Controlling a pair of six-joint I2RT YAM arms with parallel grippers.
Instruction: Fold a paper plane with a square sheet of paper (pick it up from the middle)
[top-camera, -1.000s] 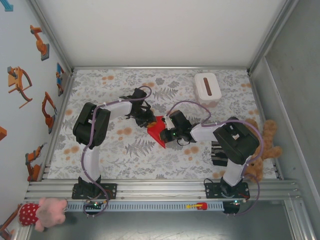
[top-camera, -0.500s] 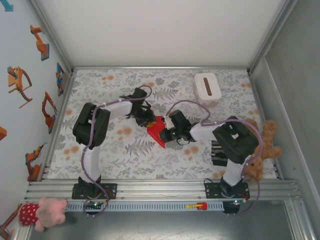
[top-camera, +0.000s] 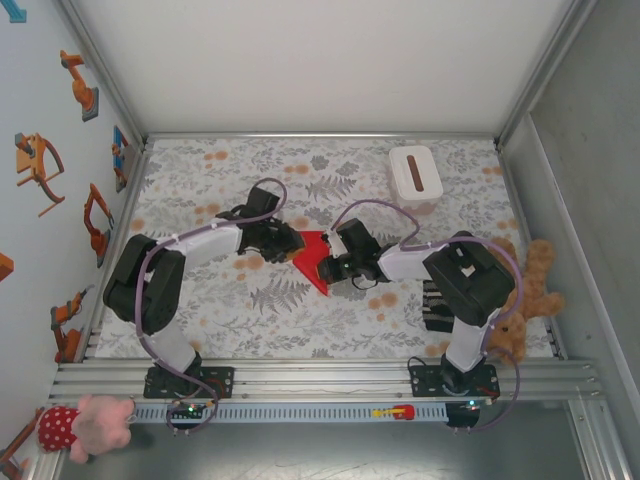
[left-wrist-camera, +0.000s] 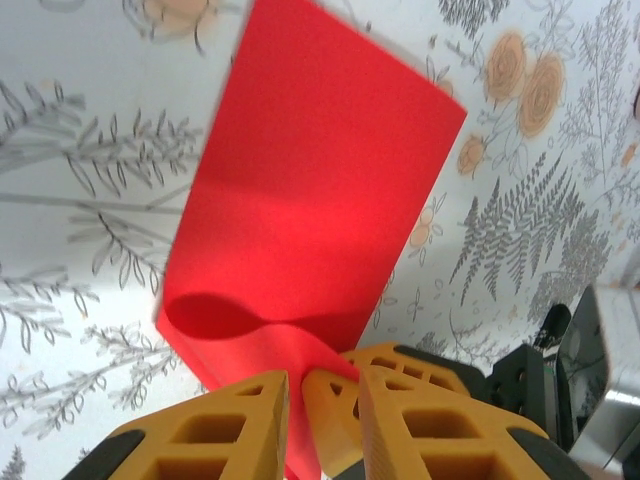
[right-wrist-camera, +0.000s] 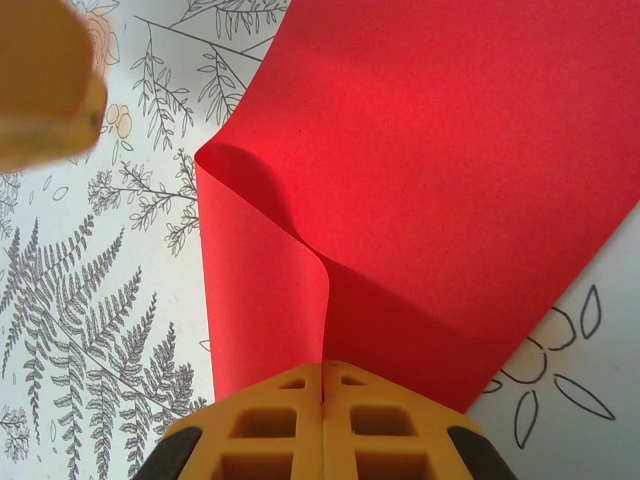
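Observation:
The square sheet of paper (top-camera: 312, 256) is bright red and lies partly folded on the patterned table between both grippers. My right gripper (top-camera: 328, 268) is at its right edge, shut on a raised ridge of the sheet (right-wrist-camera: 450, 200); in the right wrist view the gripper (right-wrist-camera: 325, 372) has its fingers pressed together. My left gripper (top-camera: 283, 240) is at the sheet's left corner. In the left wrist view a curled flap of the sheet (left-wrist-camera: 320, 180) runs down into the narrow gap of the gripper (left-wrist-camera: 296, 388), whose jaws stand slightly apart. A blurred yellow left finger (right-wrist-camera: 40, 90) shows in the right wrist view.
A white box (top-camera: 415, 175) with a dark slot stands at the back right. A brown teddy bear (top-camera: 530, 290) leans against the right wall beside a black block (top-camera: 435, 305). A pink plush (top-camera: 85, 425) lies at the front left, outside the rail.
The left arm's elbow has swung out to the left and its gripper has lifted and moved a little left, jaws easing apart. The right gripper has kept its pinch in place.

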